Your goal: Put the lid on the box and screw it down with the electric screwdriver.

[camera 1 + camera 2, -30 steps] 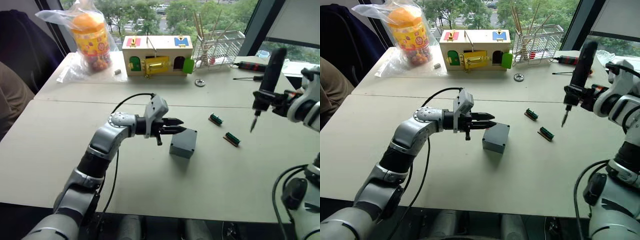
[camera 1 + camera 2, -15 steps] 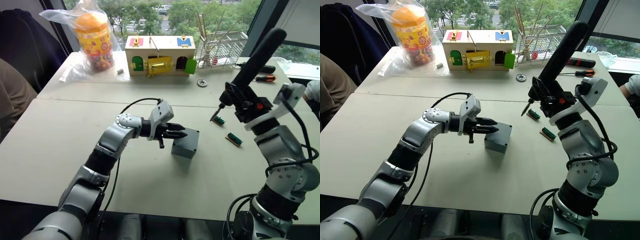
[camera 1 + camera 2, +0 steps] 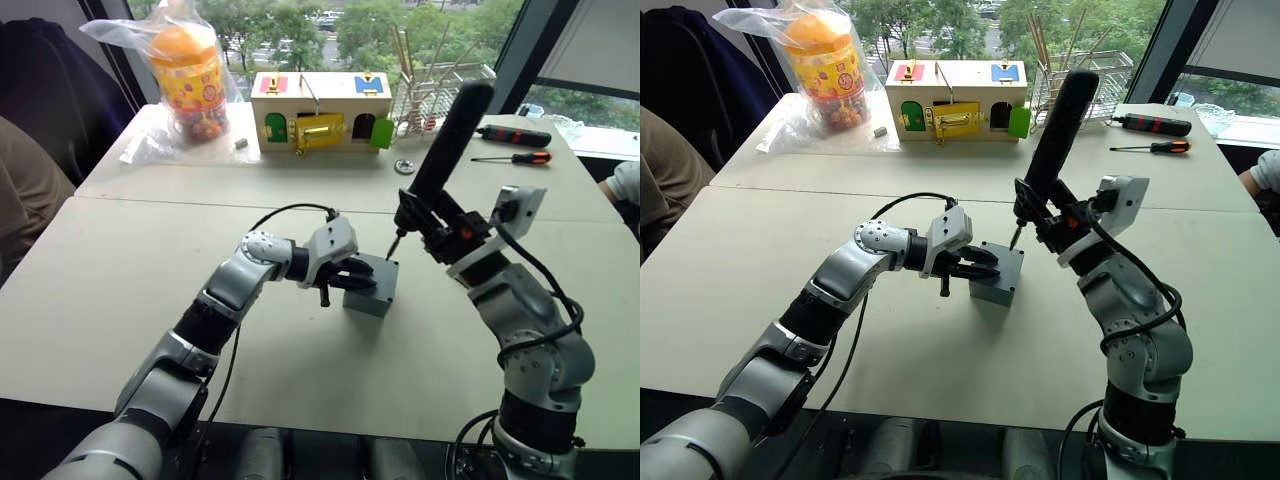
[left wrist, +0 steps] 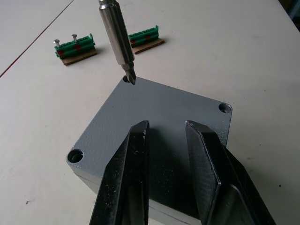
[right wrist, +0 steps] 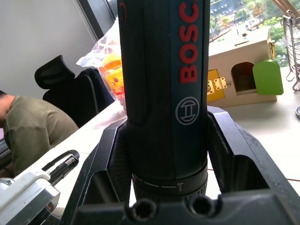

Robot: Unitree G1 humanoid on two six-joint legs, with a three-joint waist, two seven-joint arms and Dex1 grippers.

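The grey box [image 3: 366, 301] stands mid-table with the lid [image 4: 159, 115] lying flat on top of it, screw holes showing at its corners. My left gripper [image 4: 166, 125] reaches in from the left, and its two black fingers [image 4: 136, 154] rest on the lid's top, slightly apart, with nothing between them. My right gripper [image 3: 1045, 215] is shut on the black electric screwdriver [image 3: 445, 130], which leans up and to the right. Its metal bit [image 4: 117, 40] points down with the tip at the lid's far corner hole.
Two green terminal blocks [image 4: 75, 46] lie beyond the box. At the back stand a wooden box with coloured doors [image 3: 318, 110], a bagged candy jar [image 3: 185, 70] and a wire rack [image 3: 440, 85]. Two hand screwdrivers [image 3: 512, 135] lie back right. A person [image 3: 20, 190] sits at left.
My right arm has swung the electric screwdriver in from the right and lowered its bit to the lid's far corner. The left gripper has moved down onto the box.
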